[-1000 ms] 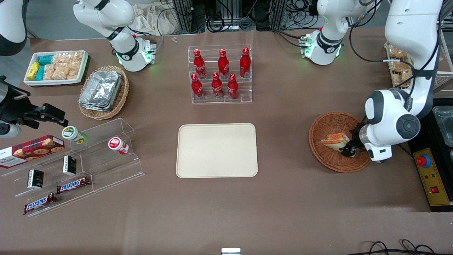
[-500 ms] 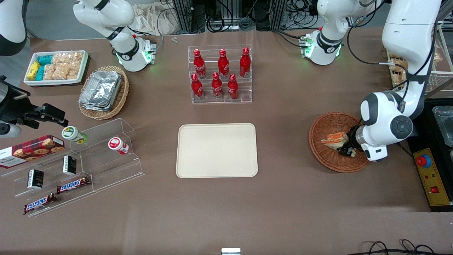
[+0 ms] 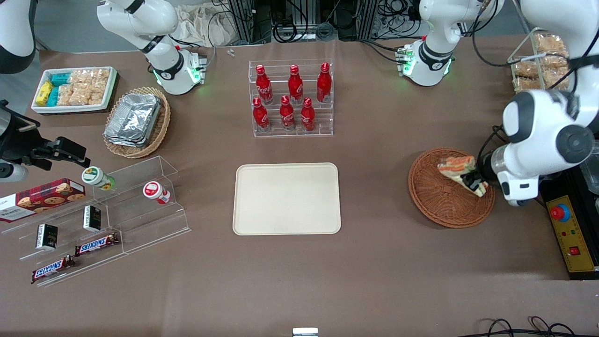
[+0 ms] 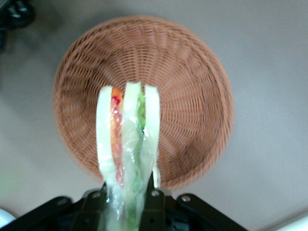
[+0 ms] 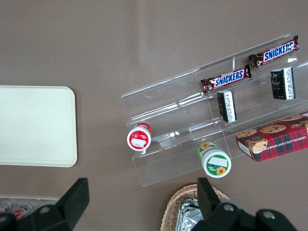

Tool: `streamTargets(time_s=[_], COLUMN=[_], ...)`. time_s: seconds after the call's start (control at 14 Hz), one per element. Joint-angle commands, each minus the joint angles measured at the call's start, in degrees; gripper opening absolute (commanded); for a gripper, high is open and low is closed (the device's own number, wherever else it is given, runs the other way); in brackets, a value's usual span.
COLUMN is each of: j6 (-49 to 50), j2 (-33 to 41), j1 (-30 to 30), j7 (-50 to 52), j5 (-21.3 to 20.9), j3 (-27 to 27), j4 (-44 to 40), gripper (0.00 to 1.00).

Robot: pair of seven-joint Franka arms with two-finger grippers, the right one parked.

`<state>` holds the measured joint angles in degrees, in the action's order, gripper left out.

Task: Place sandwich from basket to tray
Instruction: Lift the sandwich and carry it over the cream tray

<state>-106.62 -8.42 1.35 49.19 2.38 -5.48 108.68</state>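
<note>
My left gripper [image 3: 473,180] is shut on the sandwich [image 3: 457,166], a clear-wrapped white-bread wedge with orange and green layers. It hangs lifted above the reddish-brown wicker basket [image 3: 437,199], over the basket's middle. In the left wrist view the sandwich [image 4: 128,144] stands edge-on between the black fingers [image 4: 155,204], with the empty basket [image 4: 192,96] below it. The cream-beige tray [image 3: 286,198] lies empty at the table's middle, toward the parked arm from the basket; its corner [image 5: 33,126] shows in the right wrist view.
A clear rack of red bottles [image 3: 291,97] stands farther from the front camera than the tray. Toward the parked arm's end are a tan basket with foil containers [image 3: 135,121], a white snack tray [image 3: 74,89] and acrylic steps with snacks [image 3: 107,210]. A control box [image 3: 572,234] lies beside the wicker basket.
The gripper has risen with the sandwich, lifting it out of the basket bottom and shifting it farther from the front camera. The basket now lies empty.
</note>
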Motion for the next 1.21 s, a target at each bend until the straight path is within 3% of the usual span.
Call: streamTargets(time_s=[0.0, 0.21, 0.36, 0.64, 0.86, 1.14], j6=[7.6, 7.6, 7.9, 2.8, -3.6, -8.6], j2=[-0.8, -2.0, -7.1, -15.1, -23.1, -34.0], j1=[-0.8, -1.2, -3.9, -11.4, -15.9, -20.0], j7=[-4.2, -6.2, -7.0, -11.9, -11.7, -11.0], j5=[0.3, -0.7, -4.9, -7.1, -13.3, -18.6], j3=[-6.7, -15.8, -19.8, -21.0, -21.0, -20.9], j4=[-8.1, -10.9, -15.6, -20.5, -21.5, -26.6], gripper=[0.00, 0.00, 0.00, 0.00, 0.00, 0.00])
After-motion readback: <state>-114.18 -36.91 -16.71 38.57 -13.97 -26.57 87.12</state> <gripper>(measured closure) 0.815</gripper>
